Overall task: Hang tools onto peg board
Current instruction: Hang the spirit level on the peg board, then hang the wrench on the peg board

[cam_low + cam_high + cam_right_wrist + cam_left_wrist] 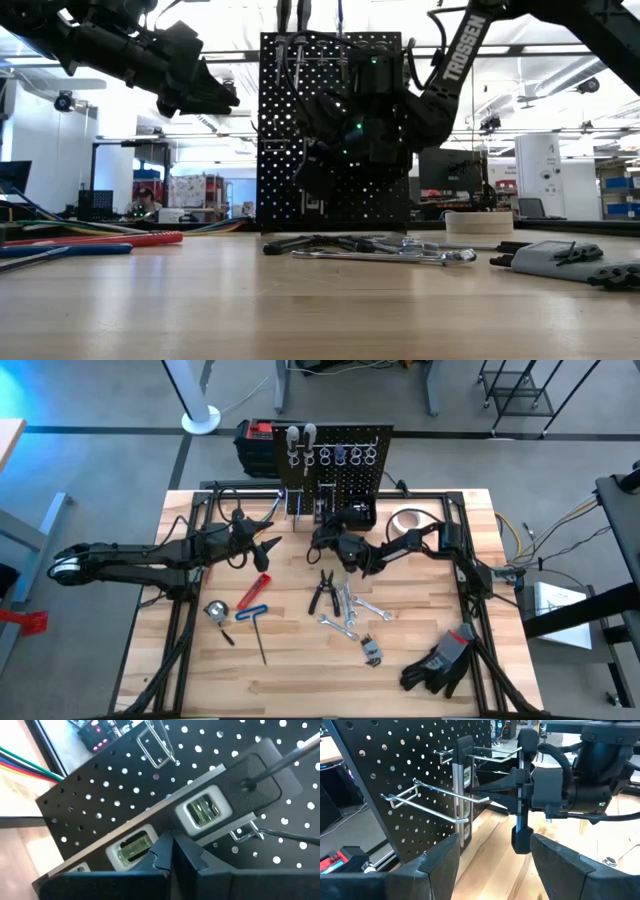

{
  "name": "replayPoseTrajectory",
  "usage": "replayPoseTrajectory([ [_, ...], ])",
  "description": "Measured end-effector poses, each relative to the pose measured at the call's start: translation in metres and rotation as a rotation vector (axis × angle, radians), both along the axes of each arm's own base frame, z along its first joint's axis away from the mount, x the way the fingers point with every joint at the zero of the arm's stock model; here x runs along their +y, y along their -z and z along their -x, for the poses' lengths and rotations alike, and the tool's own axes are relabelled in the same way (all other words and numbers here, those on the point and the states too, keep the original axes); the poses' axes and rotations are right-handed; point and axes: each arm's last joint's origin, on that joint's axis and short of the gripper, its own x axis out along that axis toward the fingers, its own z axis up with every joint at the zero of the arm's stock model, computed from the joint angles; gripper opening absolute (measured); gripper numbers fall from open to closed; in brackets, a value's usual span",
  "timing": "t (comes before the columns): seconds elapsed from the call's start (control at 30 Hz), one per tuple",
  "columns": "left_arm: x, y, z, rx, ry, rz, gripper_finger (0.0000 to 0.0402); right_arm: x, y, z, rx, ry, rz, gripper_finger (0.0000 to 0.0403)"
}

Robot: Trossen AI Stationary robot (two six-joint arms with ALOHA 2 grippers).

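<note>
Level [200, 812] is pressing against the peg board [345, 445], with the clenched right end effector [330, 540] empty just in front of it; left end effector [268, 546] is hovering released. Hooking it on seems next; remaining tools [345, 605] are lying on the desk [300, 670].

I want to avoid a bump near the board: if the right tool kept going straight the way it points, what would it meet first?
Probably the small level against the peg board. The right tool, shut, points straight at its vial windows from very close. Whether they already touch is unclear.
</note>
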Motion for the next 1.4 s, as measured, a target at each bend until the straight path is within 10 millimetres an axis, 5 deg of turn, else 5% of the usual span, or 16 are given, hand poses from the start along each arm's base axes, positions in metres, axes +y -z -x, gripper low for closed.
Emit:
replayPoseTrajectory([
  [0.27,0.000,0.000,0.000,-0.003,-0.001,0.003,0.0231,-0.003,0.000,0.001,-0.002,0.005,0.000,0.0000],
  [0.67,-0.004,-0.008,0.006,-0.066,0.006,0.028,0.0231,0.052,-0.020,0.011,-0.110,-0.150,-0.051,0.0024],
  [0.9,-0.005,-0.011,0.009,-0.091,0.004,0.041,0.0231,0.062,-0.056,0.051,-0.283,-0.212,-0.171,0.0056],
  [1.17,-0.005,-0.009,0.008,-0.075,0.002,0.058,0.0231,0.070,-0.085,0.106,-0.430,-0.553,-0.565,0.0091],
  [1.4,-0.005,0.000,0.003,-0.059,0.010,0.160,0.0231,0.087,-0.098,0.136,-0.420,-0.682,-0.803,0.0097],
])
